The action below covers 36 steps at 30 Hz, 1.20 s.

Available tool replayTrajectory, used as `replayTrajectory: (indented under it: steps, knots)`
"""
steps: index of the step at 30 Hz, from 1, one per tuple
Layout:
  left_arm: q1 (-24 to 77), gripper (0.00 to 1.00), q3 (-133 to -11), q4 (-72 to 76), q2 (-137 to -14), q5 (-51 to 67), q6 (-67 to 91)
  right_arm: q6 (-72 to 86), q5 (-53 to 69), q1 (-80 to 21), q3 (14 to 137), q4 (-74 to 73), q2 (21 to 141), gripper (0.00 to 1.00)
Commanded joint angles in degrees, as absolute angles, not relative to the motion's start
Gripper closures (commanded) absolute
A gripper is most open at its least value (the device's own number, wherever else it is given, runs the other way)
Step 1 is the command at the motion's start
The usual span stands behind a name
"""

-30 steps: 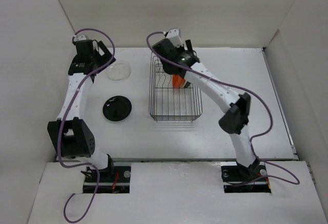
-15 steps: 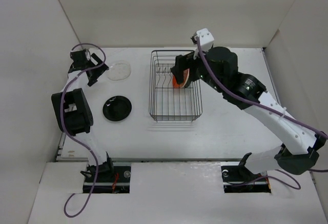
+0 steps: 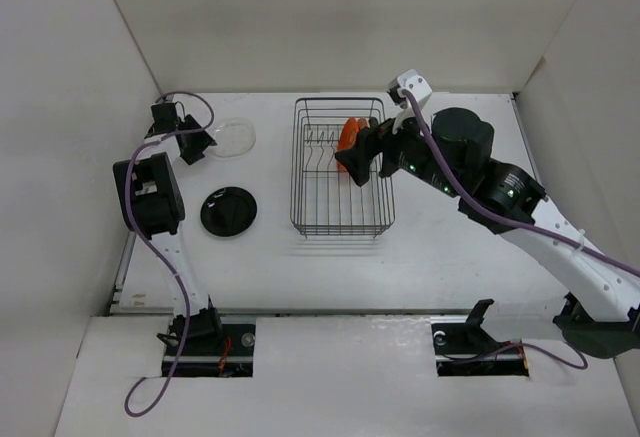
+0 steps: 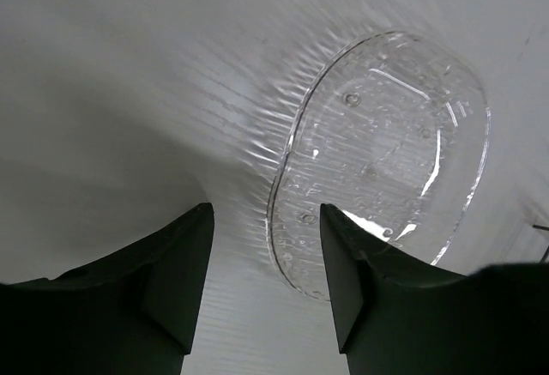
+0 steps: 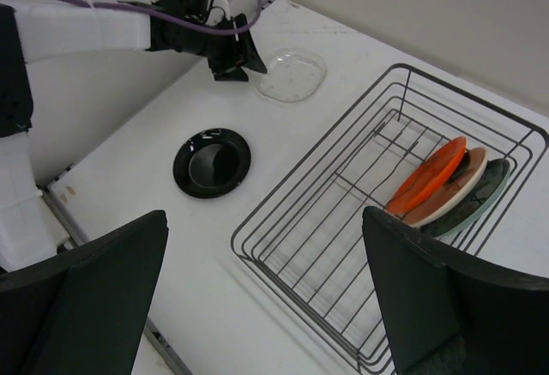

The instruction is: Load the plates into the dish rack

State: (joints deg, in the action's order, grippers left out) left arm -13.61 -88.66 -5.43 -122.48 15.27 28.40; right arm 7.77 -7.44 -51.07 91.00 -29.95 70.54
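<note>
The clear glass plate point(image 3: 232, 137) lies flat at the back left. My left gripper point(image 3: 197, 143) is low at its left edge. In the left wrist view the glass plate point(image 4: 386, 152) has its rim between the fingers point(image 4: 176, 276), which stand part-way apart around it. The glossy black plate point(image 3: 229, 210) lies nearer on the table. The black wire dish rack point(image 3: 297, 187) holds the orange plate point(image 5: 426, 176), cream plate point(image 5: 450, 195) and teal plate point(image 5: 480, 202) upright at its far end. My right gripper point(image 3: 355, 152) hovers wide open above the rack point(image 5: 317, 150), holding nothing.
White walls enclose the table on the left, back and right. The left arm's elbow point(image 3: 148, 195) rises beside the black plate point(image 5: 212, 162). The right arm point(image 3: 500, 192) stretches across the table's right half.
The right gripper let go of the orange plate in the rack and drew back upward and toward the front. The left gripper moved in to the glass plate's edge and its jaws narrowed.
</note>
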Motion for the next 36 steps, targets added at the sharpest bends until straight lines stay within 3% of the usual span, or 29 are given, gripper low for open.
replayTrajectory:
  steps: [1,7,14,18,19,22,24,27,33,36]
  knots:
    - [-13.7,0.51,-89.8,-5.3,-123.7,16.2,27.9,8.3,-5.7,-51.5,90.6,-25.8,69.7,0.01]
    - [-13.7,0.54,-91.0,-5.8,-125.3,15.6,28.4,8.8,-5.2,-51.5,91.1,-25.8,71.4,0.01]
    - [-13.7,0.71,-92.5,-6.9,-126.5,15.6,28.4,9.3,-5.2,-51.5,90.0,-25.2,71.4,0.02]
    - [-13.1,0.98,-94.8,-8.3,-127.6,15.0,28.4,9.8,-7.0,-51.5,88.1,-24.0,71.4,0.02]
    - [-13.1,1.00,-95.4,-8.8,-127.6,14.4,28.4,9.8,-7.8,-51.5,88.1,-24.0,71.4,0.02]
    - [-13.1,1.00,-96.2,-9.9,-127.6,14.4,27.9,10.5,-3.8,-46.9,84.1,-19.6,71.4,0.04]
    - [-13.1,1.00,-96.2,-11.0,-124.1,15.1,27.9,11.7,10.0,-42.5,78.8,-12.2,67.9,0.04]
    - [-12.4,1.00,-93.8,-9.2,-117.4,15.1,27.9,15.9,19.6,-34.1,72.6,-1.3,66.0,0.04]
    - [-5.3,1.00,-95.5,-14.8,-101.0,14.2,21.6,18.0,31.8,-25.8,74.4,8.1,73.6,0.04]
    - [-1.1,1.00,-92.9,-17.0,-92.7,13.5,21.6,18.6,31.3,-25.1,77.9,9.6,77.8,0.04]
